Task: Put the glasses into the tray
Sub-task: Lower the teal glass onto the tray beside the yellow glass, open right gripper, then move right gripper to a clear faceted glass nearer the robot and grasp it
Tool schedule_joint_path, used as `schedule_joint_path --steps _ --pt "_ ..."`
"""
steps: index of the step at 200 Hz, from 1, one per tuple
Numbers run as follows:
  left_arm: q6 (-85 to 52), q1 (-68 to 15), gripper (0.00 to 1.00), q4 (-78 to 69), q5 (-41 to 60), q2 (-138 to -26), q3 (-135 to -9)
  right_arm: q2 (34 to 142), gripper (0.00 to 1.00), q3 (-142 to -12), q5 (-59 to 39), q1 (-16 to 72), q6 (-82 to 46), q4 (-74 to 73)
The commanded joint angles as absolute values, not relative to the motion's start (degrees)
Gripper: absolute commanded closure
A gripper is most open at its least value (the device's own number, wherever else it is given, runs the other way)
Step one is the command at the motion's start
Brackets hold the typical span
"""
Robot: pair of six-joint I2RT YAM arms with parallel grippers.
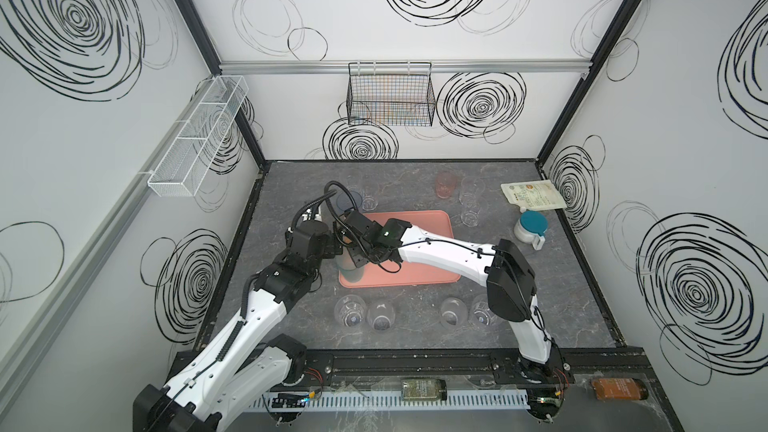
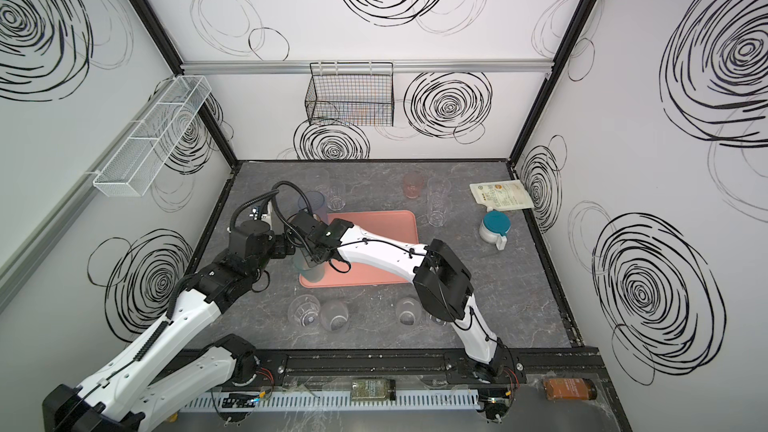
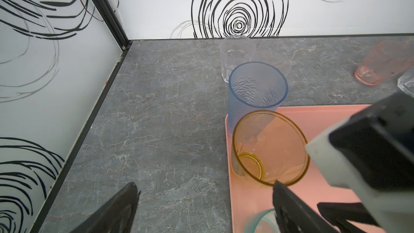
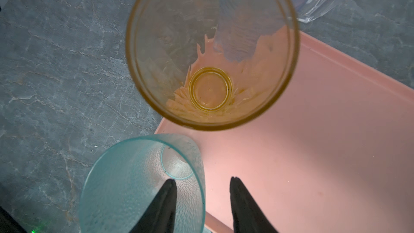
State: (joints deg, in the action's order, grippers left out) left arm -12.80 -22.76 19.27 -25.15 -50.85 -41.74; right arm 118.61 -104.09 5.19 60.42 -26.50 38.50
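a tall teal-tinted transparent tumbler (image 4: 139, 187) is judged to be in release at a corner of the flat salmon-pink plastic tray (image 4: 324, 131), beside a tall amber transparent tumbler (image 4: 210, 52) standing in it. the right gripper (image 4: 202, 182) is partly parted, one finger inside the teal rim and one outside, nothing clamped. whether the teal base sits wholly inside cannot be told. a straight lift clear is called for next. the right arm is stretched across the tray, wrist down. the left gripper (image 3: 203, 184) is held wide and empty beside the tray.
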Motion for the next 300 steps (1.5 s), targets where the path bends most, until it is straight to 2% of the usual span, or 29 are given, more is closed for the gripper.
schedule_joint_path --steps 1,42,79,120,167,199,238,257,275,300 --pt "-10.19 -22.58 0.04 18.48 -25.92 -51.03 -44.74 112.22 0.52 -104.0 4.41 58.97 -25.91 38.77" --pt "-11.48 -22.21 0.04 18.72 -26.0 -52.41 -47.93 107.27 0.5 -98.51 0.71 55.85 -26.55 37.48" --pt "-10.31 -21.5 0.04 18.89 -18.0 -55.34 -52.28 101.72 0.51 -90.92 -3.2 51.7 -27.77 34.45" --pt "-11.07 -20.76 0.04 18.4 -8.38 -58.8 -55.52 98.85 0.51 -85.0 -4.6 50.88 -26.44 34.65" --pt "-14.19 -15.81 0.04 16.34 0.23 -62.99 -57.24 96.27 0.52 -78.51 -7.72 51.61 -24.14 31.71" --pt "-19.29 -10.15 0.04 14.18 6.77 -62.47 -54.81 97.55 0.52 -78.86 -5.77 54.4 -22.37 33.01" --pt "-26.4 -3.42 0.04 13.57 5.8 -58.5 -50.33 99.32 0.51 -80.8 -8.52 58.94 -19.1 32.09" --pt "-30.26 -0.6 0.04 14.62 -2.02 -56.87 -48.16 101.84 0.51 -83.47 -10.31 61.84 -17.68 32.63" --pt "-33.11 2.41 0.04 17.11 -4.73 -56.67 -47.66 104.55 0.51 -85.84 -9.96 64.75 -16.21 33.31" --pt "-35.3 3.87 0.04 16.57 -3.82 -54.25 -45.45 107.73 0.51 -88.56 -8.53 67.26 -15.04 34.54"
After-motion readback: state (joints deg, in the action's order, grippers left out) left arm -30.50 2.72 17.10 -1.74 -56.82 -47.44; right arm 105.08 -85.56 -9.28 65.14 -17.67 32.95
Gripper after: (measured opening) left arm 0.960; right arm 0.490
